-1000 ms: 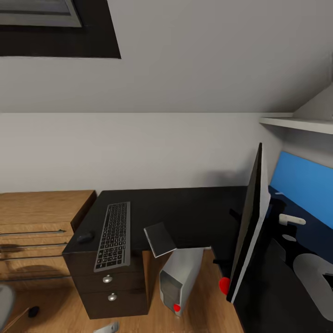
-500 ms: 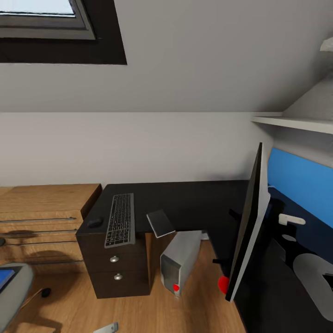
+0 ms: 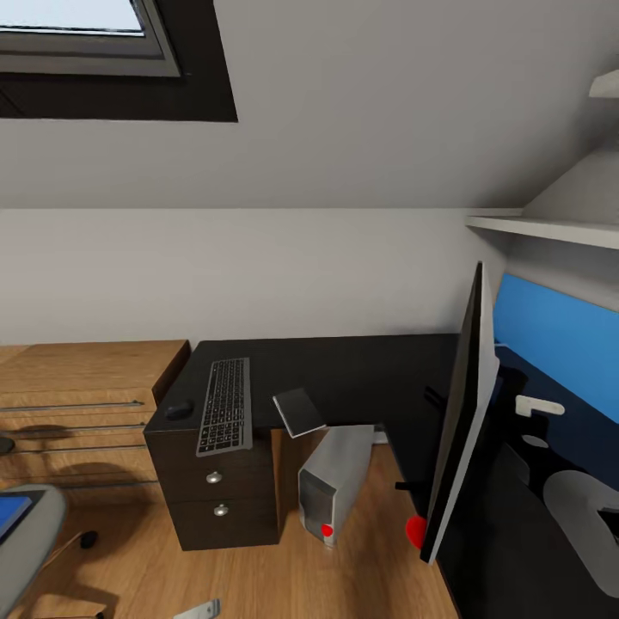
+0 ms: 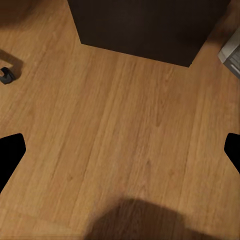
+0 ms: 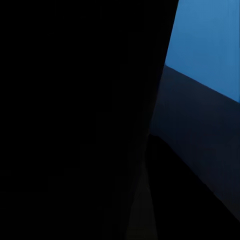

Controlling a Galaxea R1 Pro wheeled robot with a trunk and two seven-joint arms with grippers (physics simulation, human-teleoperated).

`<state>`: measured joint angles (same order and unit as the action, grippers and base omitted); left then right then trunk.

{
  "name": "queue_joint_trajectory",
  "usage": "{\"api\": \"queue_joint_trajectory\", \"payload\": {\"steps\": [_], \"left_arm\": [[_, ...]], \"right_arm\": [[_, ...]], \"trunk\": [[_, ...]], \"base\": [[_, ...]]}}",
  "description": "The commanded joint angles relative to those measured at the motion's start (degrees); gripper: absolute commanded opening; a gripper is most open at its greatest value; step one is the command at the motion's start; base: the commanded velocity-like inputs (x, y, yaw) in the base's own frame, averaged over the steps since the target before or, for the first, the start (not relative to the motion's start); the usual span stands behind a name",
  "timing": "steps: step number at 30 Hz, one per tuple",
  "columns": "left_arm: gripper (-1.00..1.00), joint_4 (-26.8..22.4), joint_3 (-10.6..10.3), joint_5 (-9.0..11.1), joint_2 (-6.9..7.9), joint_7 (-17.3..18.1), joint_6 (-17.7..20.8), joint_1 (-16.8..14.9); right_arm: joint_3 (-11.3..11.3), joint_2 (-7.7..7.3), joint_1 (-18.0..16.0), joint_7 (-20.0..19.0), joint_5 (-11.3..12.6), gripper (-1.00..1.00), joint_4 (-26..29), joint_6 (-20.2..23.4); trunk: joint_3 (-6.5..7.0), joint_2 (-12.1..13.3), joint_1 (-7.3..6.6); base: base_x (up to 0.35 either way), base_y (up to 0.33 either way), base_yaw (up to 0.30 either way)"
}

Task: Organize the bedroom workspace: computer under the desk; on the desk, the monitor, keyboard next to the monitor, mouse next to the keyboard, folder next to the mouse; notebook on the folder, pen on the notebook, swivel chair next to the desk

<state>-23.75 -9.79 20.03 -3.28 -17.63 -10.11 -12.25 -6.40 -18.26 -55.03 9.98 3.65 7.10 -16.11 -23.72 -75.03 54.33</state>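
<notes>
The left gripper [image 4: 120, 150] hangs wide open and empty over bare wooden floor [image 4: 125, 130], its two dark fingertips [image 4: 10, 155] at opposite edges of the left wrist view. Ahead of it stands the desk's dark drawer unit [image 4: 140, 27], with a corner of the computer [image 4: 231, 50] off to one side and a chair caster [image 4: 7, 75] to the other. The right gripper's own state cannot be told; its wrist camera faces a dark surface and a blue wall panel [image 5: 210, 45].

From the head view, the black desk [image 3: 344, 378] runs along a white wall under a sloped ceiling with a skylight [image 3: 77, 34]. The keyboard [image 3: 225, 406] lies with its long axis running from front edge to wall, the mouse [image 3: 179, 410] just beside it. A grey notebook [image 3: 298, 413] overhangs the desk edge. The computer [image 3: 331, 490] stands on the floor below, red light facing forward. The monitor [image 3: 460, 421] stands edge-on. The swivel chair [image 3: 26, 533] carries the blue folder [image 3: 10, 513]
</notes>
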Motion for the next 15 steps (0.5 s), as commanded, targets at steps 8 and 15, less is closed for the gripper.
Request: {"api": "queue_joint_trajectory", "payload": {"steps": [8,15], "left_arm": [[1.0,0.02,-0.49,0.53,0.06,-0.39,-0.26,-0.05],[1.0,0.02,-0.49,0.53,0.08,-0.39,-0.26,-0.05]], "right_arm": [[2.52,0.06,0.01,-0.03,0.44,-1.0,-0.07,-0.77],[2.53,0.07,0.01,-0.09,0.46,-1.0,-0.08,-0.49]], "trunk": [[-0.07,-0.03,0.0],[-0.07,-0.03,0.0]], "base": [[0.0,0.0,0.0],[0.0,0.0,0.0]]}}
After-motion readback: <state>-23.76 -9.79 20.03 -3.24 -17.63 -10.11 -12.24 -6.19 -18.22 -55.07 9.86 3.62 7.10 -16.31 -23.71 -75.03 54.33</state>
